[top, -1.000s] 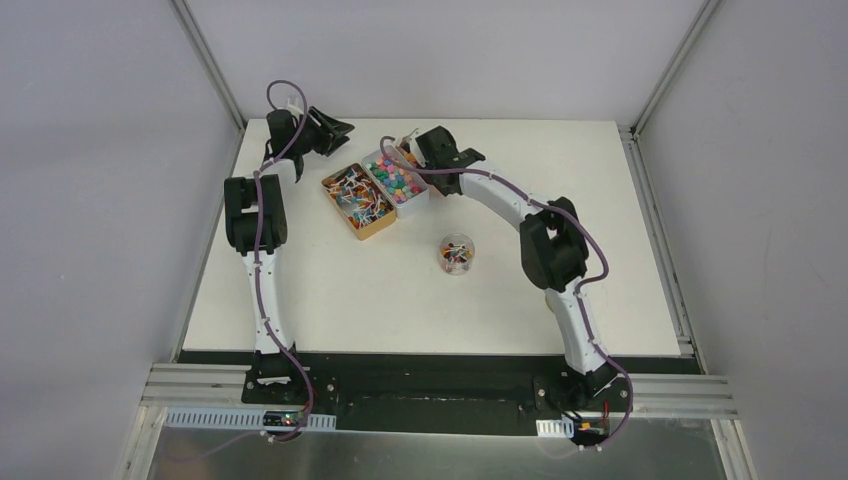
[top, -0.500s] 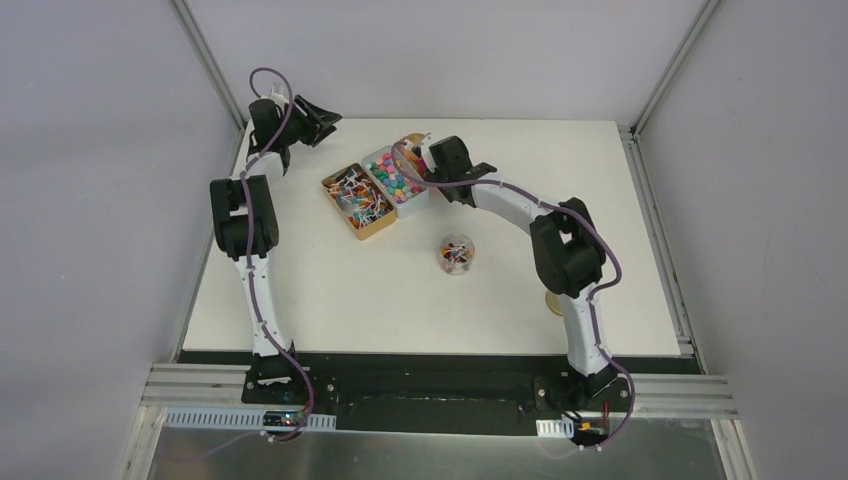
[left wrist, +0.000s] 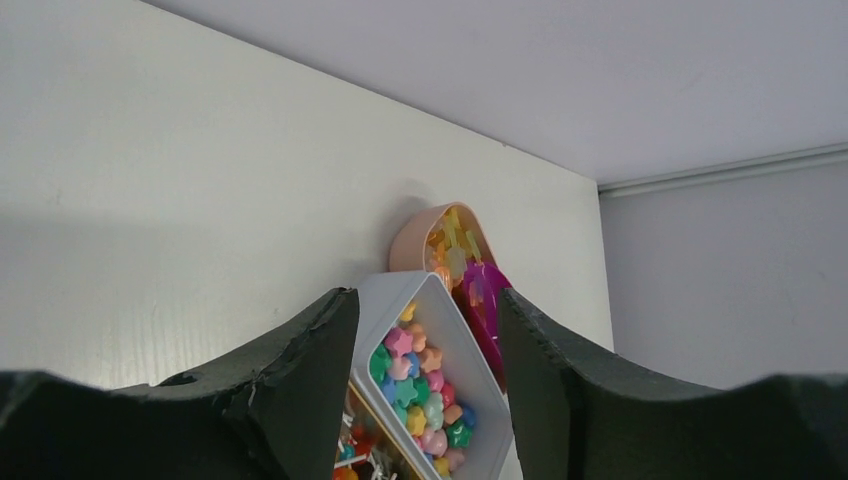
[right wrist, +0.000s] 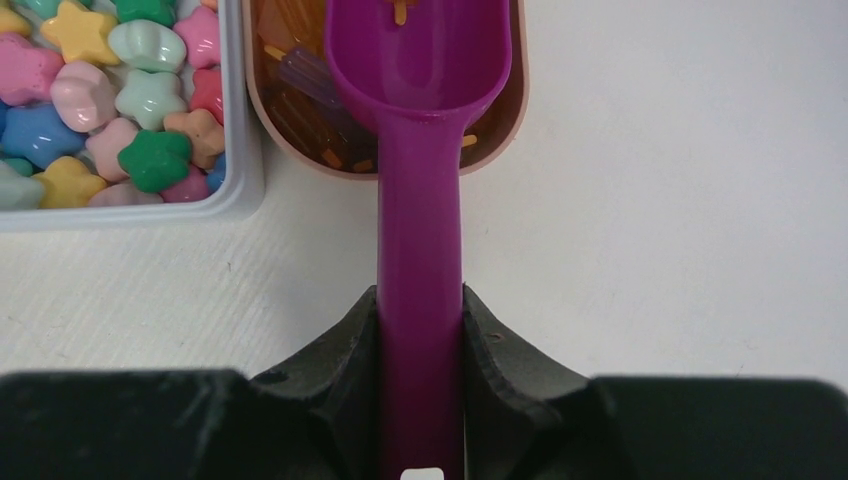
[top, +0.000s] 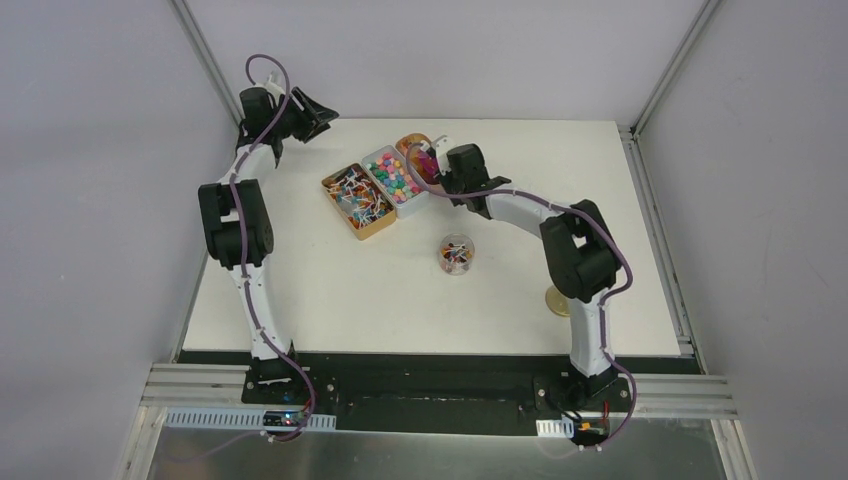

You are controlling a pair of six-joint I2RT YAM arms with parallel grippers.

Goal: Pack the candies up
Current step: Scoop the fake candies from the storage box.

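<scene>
The candies (top: 358, 198), tiny wrapped sweets in mixed colours, lie heaped in a gold tin (top: 330, 190); a few show at the bottom of the left wrist view (left wrist: 352, 465). More fill a small clear cup (top: 456, 253). My right gripper (top: 447, 168) (right wrist: 420, 310) is shut on the handle of a purple scoop (right wrist: 420, 200), whose nearly empty bowl hovers over a pink tray (right wrist: 500, 120) of amber sticks. My left gripper (top: 318, 112) (left wrist: 425, 300) is open and empty, raised above the far left corner, looking down at the trays.
A white tray (top: 424, 203) (left wrist: 395, 290) of pastel star-shaped sweets (right wrist: 150, 90) sits between the gold tin and the pink tray (top: 408, 143). A yellowish round disc (top: 556, 300) lies beside the right arm. Metal frame posts stand at the far corners.
My left arm has lifted and swung back to the far left corner. My right gripper has turned a little, almost in place, with the scoop still over the pink tray.
</scene>
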